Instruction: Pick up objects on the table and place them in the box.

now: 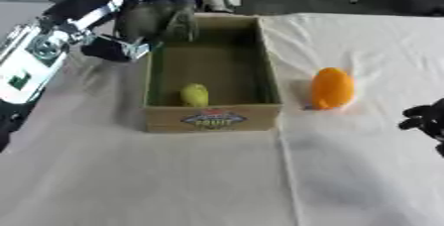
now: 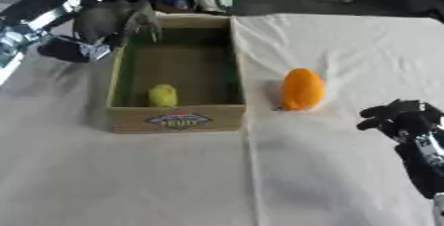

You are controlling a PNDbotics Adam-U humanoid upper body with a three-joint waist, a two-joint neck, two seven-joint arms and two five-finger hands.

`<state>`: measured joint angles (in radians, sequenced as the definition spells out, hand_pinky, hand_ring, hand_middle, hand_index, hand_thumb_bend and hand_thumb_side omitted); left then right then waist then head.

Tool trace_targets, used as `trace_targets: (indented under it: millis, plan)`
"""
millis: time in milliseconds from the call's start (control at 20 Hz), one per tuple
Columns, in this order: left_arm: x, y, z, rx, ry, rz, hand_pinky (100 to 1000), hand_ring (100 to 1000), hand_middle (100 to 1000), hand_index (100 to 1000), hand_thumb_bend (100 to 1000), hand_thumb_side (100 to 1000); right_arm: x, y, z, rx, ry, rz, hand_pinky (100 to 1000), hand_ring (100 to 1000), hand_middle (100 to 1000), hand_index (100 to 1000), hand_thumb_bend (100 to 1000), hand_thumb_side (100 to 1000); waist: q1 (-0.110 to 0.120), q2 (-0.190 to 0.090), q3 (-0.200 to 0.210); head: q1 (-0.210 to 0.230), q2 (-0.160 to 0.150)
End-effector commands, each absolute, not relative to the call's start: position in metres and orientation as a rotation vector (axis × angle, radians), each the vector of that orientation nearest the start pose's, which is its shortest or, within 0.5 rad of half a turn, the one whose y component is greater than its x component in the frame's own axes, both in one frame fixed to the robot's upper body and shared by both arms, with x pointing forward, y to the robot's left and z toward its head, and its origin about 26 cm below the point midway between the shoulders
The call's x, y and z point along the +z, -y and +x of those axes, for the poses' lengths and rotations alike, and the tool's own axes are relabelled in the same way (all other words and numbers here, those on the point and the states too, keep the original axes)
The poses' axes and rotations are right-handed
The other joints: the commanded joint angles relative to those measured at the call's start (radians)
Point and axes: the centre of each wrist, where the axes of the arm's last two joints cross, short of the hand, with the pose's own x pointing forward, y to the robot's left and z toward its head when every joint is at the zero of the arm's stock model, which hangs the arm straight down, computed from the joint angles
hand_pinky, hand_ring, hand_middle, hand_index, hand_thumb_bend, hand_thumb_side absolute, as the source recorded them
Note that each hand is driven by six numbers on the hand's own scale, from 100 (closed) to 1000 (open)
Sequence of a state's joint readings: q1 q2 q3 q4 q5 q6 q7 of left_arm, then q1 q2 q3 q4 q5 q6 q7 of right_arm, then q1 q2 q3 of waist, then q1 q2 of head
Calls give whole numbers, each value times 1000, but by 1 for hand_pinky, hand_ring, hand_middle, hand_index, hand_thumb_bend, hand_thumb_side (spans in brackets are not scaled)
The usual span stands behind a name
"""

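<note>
Holding a grey, blurry thing [image 1: 160, 18] up over the far left corner of the box [image 1: 211, 120], the left hand [image 1: 130, 46] looks ready to drop it in. I cannot tell what the grey thing is, and the fingers are too blurry to show if they are curled round it or spread. It hangs above the box so it can fall inside and not on the white surface [image 1: 173, 180]. A small yellow-green fruit [image 1: 194, 94] lies in the box by the near wall. An orange fruit [image 2: 302, 88] sits on the surface just right of the box, not yet picked up. The right hand [image 2: 401, 117] waits low at the right, fingers open, holding nothing, near the orange fruit, maybe to grab it next.
</note>
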<state>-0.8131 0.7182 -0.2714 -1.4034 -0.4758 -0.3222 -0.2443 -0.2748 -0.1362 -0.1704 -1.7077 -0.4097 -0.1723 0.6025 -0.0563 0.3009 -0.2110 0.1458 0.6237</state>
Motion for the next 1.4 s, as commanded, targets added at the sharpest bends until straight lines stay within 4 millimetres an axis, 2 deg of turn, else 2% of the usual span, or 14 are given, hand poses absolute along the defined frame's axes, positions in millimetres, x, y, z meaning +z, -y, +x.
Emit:
trace_targets:
  millis: [50,300,550,650,700,750,800,850,1000,1200,1300,1400]
  plan:
    - [273,-282,414,-1615,1996,764,497,306,342,702,100,265,124,287,334,431,2197,575,620,691,527,645,100,419,4,-22,-8,7,1]
    - [260,-268,418,-1698,1982,670,508,316,350,707,100,267,124,283,335,444,2196,597,607,691,527,646,100,421,4,-17,-29,11,2]
    - [247,-264,422,-1791,1911,621,553,397,423,728,100,283,121,281,335,450,2183,594,562,690,526,646,100,428,5,-13,-38,11,2]
    - [241,-265,424,-1844,1852,614,588,472,491,749,127,309,122,281,335,450,2187,598,568,690,526,646,100,426,7,-12,-40,9,1]
    - [238,-266,425,-1868,1825,611,627,560,558,772,212,330,123,281,336,450,2188,601,569,690,526,646,100,425,7,-12,-40,8,1]
    - [236,-268,425,-1892,1801,608,644,591,585,781,249,338,123,281,336,449,2189,602,569,690,526,646,100,426,7,-12,-41,7,0]
    - [235,-269,425,-1910,1783,606,688,669,649,802,316,350,123,281,336,448,2189,601,569,690,526,646,100,427,7,-12,-41,6,-1]
    - [234,-270,425,-1920,1772,603,710,719,685,811,340,352,123,281,336,446,2188,600,569,690,526,646,100,428,8,-11,-40,6,-1]
    - [236,-277,424,-1888,1780,605,765,800,776,828,399,340,124,281,336,442,2191,596,569,690,526,646,100,427,9,-10,-38,1,-3]
    - [246,-285,418,-1803,1842,615,811,843,824,852,500,294,124,282,336,437,2192,589,569,691,526,646,100,428,10,-9,-32,-6,-6]
    - [254,-287,414,-1755,1888,614,814,847,830,858,498,257,125,283,336,437,2192,586,569,691,526,647,100,427,10,-8,-28,-10,-6]
    - [263,-291,408,-1689,1943,603,810,842,825,858,460,221,124,284,336,436,2193,582,569,691,526,647,100,426,9,-9,-25,-14,-6]
